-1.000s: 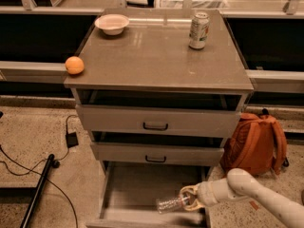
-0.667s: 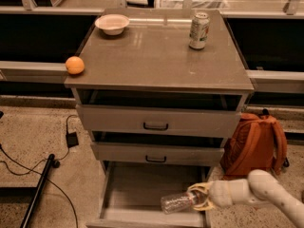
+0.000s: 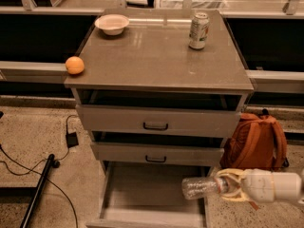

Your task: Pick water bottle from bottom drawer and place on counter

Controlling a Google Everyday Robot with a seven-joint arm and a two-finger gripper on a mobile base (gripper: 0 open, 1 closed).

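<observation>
The water bottle (image 3: 202, 188) is clear and ribbed and lies sideways in the air, held by its neck end. My gripper (image 3: 229, 186) is shut on the water bottle at the lower right, over the right wall of the open bottom drawer (image 3: 142, 186). The counter (image 3: 156, 51) is the glossy grey-brown top of the cabinet, well above the gripper.
On the counter stand a soda can (image 3: 198, 31) at the back right, a white bowl (image 3: 112, 23) at the back left and an orange (image 3: 74, 65) at the front left corner. The two upper drawers (image 3: 156, 125) stand slightly open. An orange backpack (image 3: 259, 141) leans to the right.
My gripper has lifted the water bottle up and to the right, from the drawer floor to above the drawer's right wall.
</observation>
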